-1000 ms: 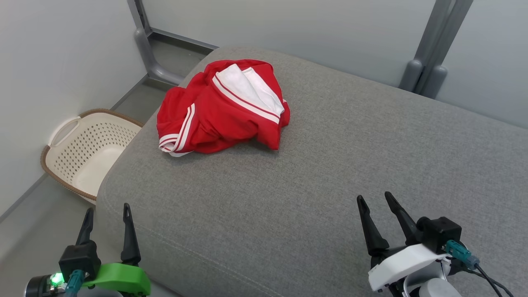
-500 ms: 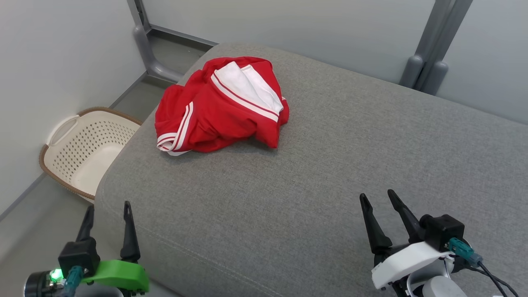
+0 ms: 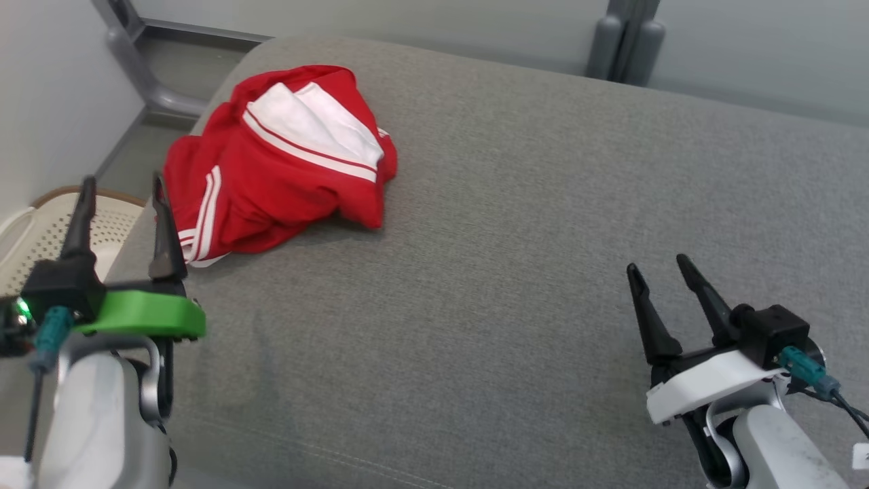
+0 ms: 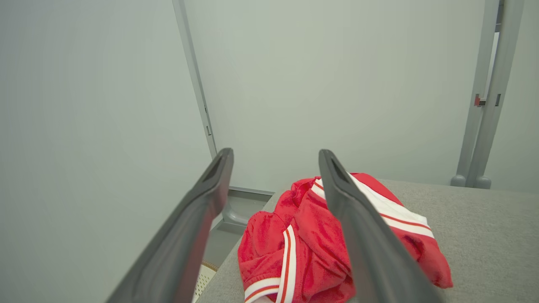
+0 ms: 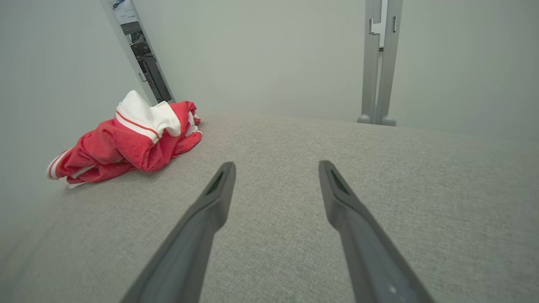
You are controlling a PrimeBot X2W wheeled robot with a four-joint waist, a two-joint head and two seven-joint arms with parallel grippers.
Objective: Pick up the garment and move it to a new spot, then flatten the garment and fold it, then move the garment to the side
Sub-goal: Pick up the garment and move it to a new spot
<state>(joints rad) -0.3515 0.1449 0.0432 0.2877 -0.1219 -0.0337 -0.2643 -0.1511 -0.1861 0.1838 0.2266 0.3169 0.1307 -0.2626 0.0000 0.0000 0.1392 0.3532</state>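
The garment (image 3: 271,163) is red with white stripes and a white panel, lying crumpled at the far left of the grey cushion (image 3: 516,224). My left gripper (image 3: 122,180) stands open just short of the garment's near left corner, raised above the cushion's left edge, nothing between its fingers. In the left wrist view the garment (image 4: 311,244) lies just beyond the left gripper (image 4: 273,153). My right gripper (image 3: 657,263) is open over the cushion's right side, far from the garment. In the right wrist view the garment (image 5: 126,139) sits far left of the right gripper (image 5: 276,164).
A cream perforated laundry basket (image 3: 37,227) stands on the floor left of the cushion, partly behind my left gripper. Pale partition walls with grey posts (image 3: 624,41) close in the back and left. The cushion's middle and right are bare fabric.
The head camera has turned, shifting the whole scene leftward. My left gripper has risen and reached forward toward the garment's near corner. The right gripper has moved slightly at the same height. The garment lies as before.
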